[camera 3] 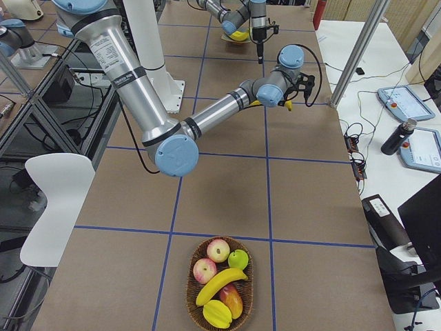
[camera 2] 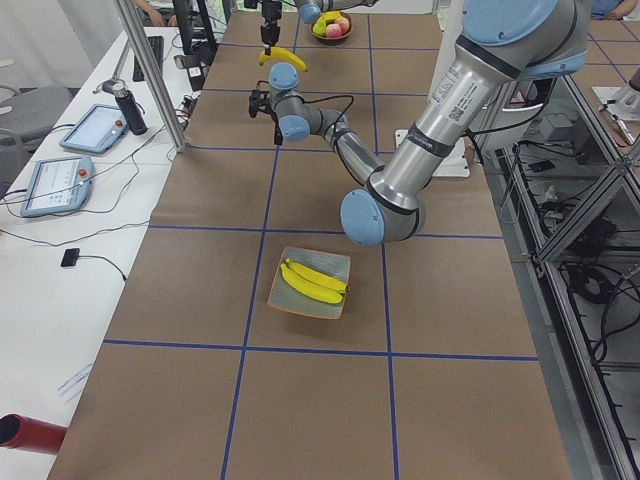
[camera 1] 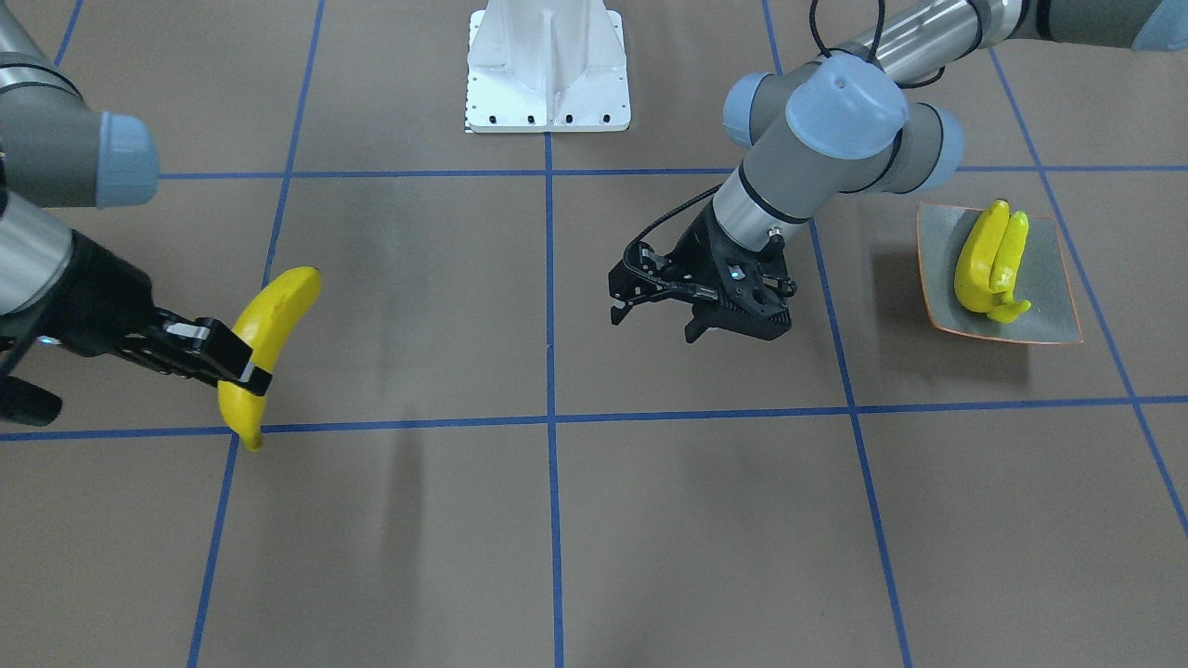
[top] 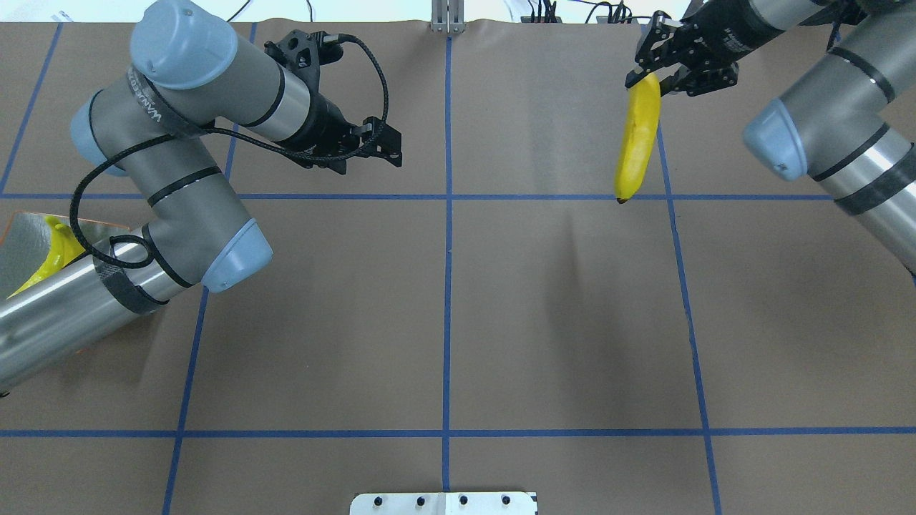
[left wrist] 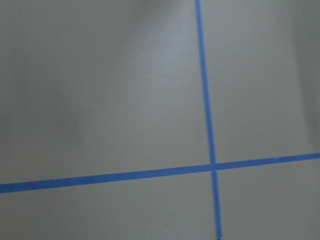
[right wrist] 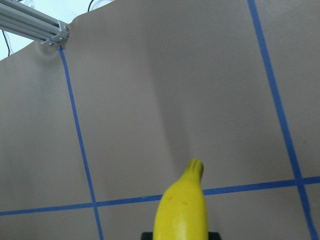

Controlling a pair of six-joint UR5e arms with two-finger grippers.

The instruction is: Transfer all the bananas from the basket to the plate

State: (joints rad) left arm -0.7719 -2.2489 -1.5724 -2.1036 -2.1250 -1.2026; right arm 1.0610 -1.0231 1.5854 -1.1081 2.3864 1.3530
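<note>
My right gripper [camera 1: 244, 367] is shut on a yellow banana [camera 1: 281, 304], which hangs above the table, stem end down [top: 637, 136]. The same banana [right wrist: 182, 210] fills the bottom of the right wrist view. Two bananas [camera 1: 991, 260] lie side by side on the grey-green plate [camera 1: 1053, 306] with its orange rim. My left gripper [camera 1: 661, 320] hovers open and empty over the table's middle, to the side of the plate. The basket [camera 3: 191, 293] at the far right end holds one more banana [camera 3: 222, 284] among other fruit.
Red and green apples [camera 3: 219, 249] and another yellow fruit [camera 3: 217, 314] share the basket. The white robot base [camera 1: 548, 70] stands at the table's robot-side edge. Blue tape lines [left wrist: 207, 100] cross the brown table. Tablets [camera 2: 55, 180] lie on a side bench.
</note>
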